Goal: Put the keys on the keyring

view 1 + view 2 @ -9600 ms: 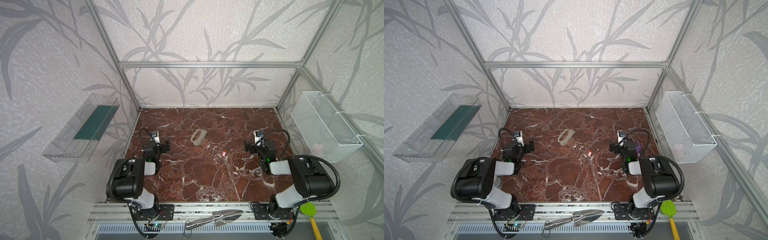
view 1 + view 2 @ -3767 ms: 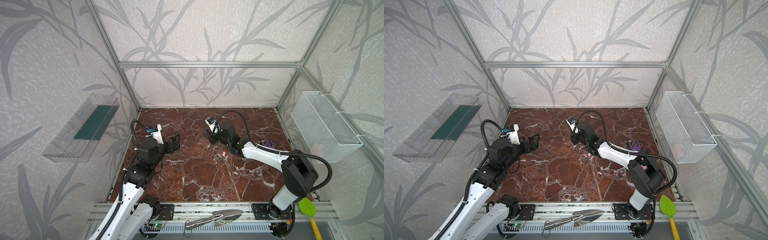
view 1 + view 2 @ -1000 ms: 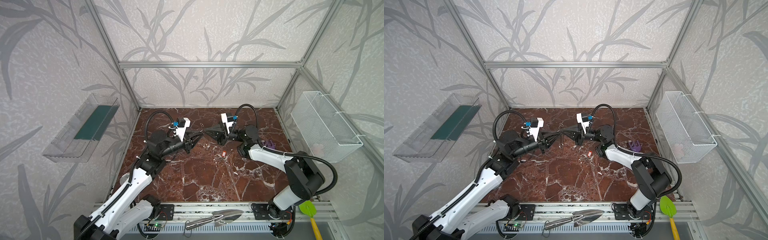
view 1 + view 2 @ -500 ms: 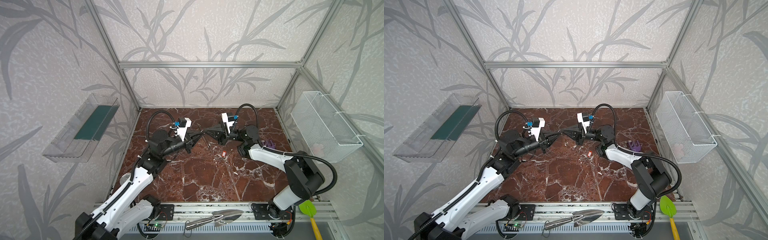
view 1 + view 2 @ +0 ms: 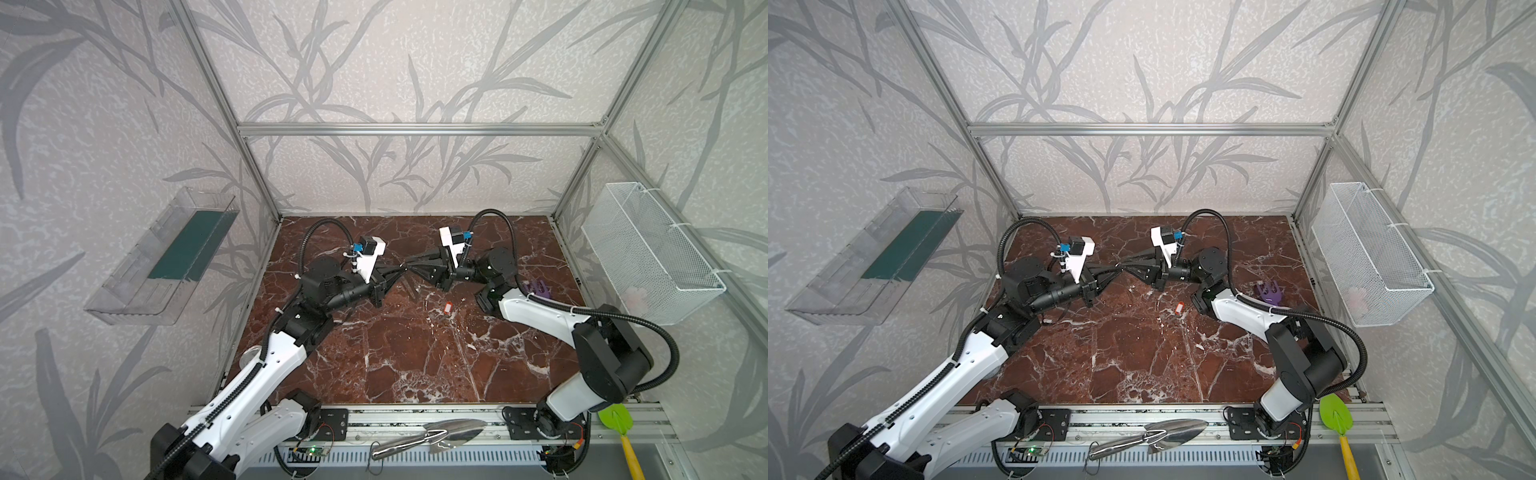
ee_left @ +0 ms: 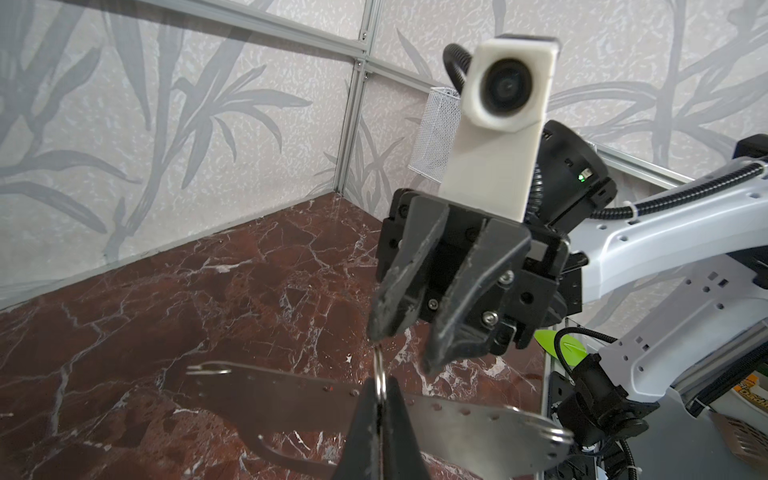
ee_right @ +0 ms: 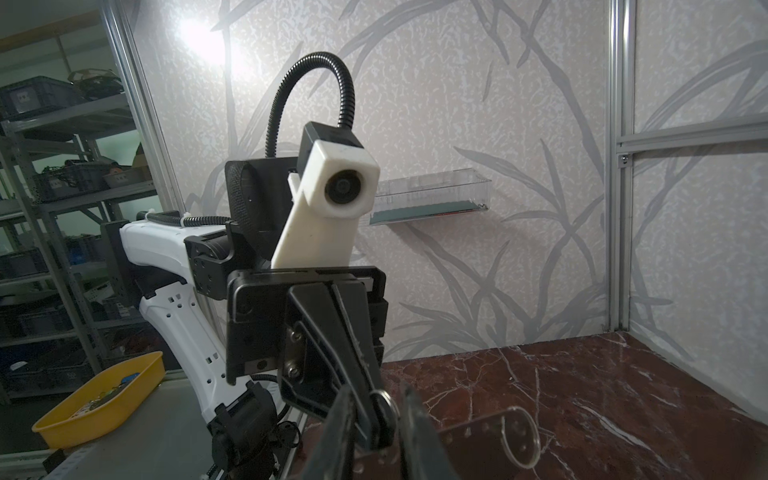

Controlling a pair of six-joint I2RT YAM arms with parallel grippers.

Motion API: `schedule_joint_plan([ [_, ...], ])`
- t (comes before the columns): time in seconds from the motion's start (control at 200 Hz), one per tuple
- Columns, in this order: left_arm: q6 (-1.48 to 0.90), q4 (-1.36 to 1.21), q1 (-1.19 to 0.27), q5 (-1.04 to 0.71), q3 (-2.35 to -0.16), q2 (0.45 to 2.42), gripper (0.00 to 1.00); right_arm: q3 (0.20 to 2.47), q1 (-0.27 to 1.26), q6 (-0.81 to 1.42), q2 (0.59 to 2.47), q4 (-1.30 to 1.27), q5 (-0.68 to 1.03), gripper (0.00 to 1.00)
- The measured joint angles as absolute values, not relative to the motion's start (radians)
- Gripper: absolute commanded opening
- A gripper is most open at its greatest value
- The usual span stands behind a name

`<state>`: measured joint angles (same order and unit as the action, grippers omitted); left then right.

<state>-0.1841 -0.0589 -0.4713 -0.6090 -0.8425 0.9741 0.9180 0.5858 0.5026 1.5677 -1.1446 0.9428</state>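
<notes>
My left claw (image 6: 379, 388) pinches the keys (image 6: 478, 432) by the rim, mid-air; right claw (image 6: 405, 349) hangs open beside. Looks stiff, light, slippery; I'd hold across the flat faces. Keyring (image 5: 447, 307) lies on the counter (image 5: 395, 353).

The keys (image 6: 457, 424): flat grey metal, dull satin finish, with a shiny wire ring (image 6: 380, 380).
Floor (image 5: 415, 353): glossy red-brown marble pattern, white veins.
Walls (image 5: 415, 62): rough matt textured covering.
Frame (image 5: 415, 129): brushed aluminium.
Basket (image 5: 648, 249): white wire mesh.
Trowel (image 5: 453, 432): polished steel.
Tray (image 5: 137, 282): clear glossy plastic.
Wrist camera housing (image 6: 498, 166): matt white plastic.
</notes>
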Motion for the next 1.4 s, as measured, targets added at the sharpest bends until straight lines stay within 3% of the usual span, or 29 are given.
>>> schedule_joint_plan([
  [0.195,-0.133,0.112,-0.471,-0.594,-0.923,0.991,0.0,0.872,0.523,0.406,1.422,-0.95,0.922,0.34],
  [0.385,-0.036,0.33,-0.472,-0.591,-1.053,1.019,0.0,0.877,0.493,0.222,1.277,-0.565,0.854,0.37],
  [0.6,0.076,0.672,-0.489,-0.556,-1.361,1.172,0.0,0.951,0.493,0.054,1.214,-0.161,0.798,0.37],
  [1.06,0.271,0.943,-0.608,-0.571,-1.455,1.268,0.0,0.97,0.493,-0.034,1.209,-0.013,0.853,0.37],
  [1.405,0.367,0.954,-0.626,-0.631,-1.437,1.273,0.0,0.947,0.505,-0.058,1.156,-0.035,0.975,0.36],
])
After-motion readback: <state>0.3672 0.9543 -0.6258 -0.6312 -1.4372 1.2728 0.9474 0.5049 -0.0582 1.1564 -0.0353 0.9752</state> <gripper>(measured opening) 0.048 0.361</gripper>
